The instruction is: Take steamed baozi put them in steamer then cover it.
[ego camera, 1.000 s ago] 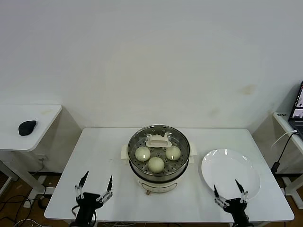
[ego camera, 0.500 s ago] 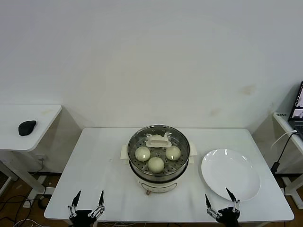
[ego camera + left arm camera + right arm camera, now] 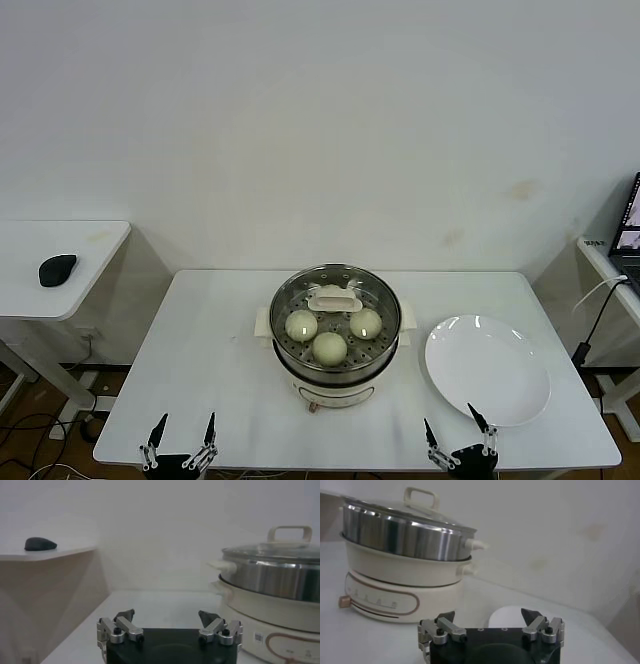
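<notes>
Glass cover sits on steamer: fragile, slick, lift by centre handle. Left gripper, right gripper near steamer, jaws open, empty.

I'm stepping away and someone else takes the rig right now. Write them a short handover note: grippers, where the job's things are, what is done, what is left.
Left gripper: open, empty, low at the table's near edge, left of the steamer.
Right gripper: open, empty, low at the near edge, just in front of the white plate.
Baozi: three show through the glass inside the steamer, one at; whether a fourth is hidden by the handle cannot be told.
Cover: on the steamer, seated on its rim, handle up.
Plate: nothing on it.
Done: buns loaded, lid on.
Left: apparently nothing but parking the arms.
</notes>
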Motion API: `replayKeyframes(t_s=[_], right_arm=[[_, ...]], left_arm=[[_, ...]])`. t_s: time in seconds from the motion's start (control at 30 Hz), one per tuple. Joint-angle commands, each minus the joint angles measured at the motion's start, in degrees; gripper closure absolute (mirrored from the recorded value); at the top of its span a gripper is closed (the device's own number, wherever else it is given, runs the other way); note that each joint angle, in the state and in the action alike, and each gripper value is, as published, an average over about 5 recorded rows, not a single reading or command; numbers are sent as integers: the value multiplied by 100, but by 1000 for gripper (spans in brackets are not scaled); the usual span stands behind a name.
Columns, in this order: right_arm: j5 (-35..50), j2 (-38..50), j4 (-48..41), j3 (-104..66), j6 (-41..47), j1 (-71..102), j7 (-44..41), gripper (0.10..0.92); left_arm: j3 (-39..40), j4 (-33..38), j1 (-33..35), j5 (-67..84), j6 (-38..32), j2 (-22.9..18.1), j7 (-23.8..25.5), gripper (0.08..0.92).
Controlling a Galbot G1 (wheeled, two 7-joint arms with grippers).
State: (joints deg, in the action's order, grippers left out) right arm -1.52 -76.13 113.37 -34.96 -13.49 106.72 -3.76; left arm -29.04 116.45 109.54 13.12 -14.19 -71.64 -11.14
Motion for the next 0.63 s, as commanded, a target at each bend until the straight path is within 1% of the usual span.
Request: replayKeyframes(t_s=[0.03,0.4,0.63], right_arm=[[-35,9,20,53,-2,57,-1,203],[263,-4,136,143,185,65,73,203],[143,-1,98,180,226,80,-4,203]], left_arm=[[-8,-46,54,-76,27,0,32,177],[-9,-43,41,-131,-20,-28,42,177],[32,-11,58,-160,-132,9,130,177]])
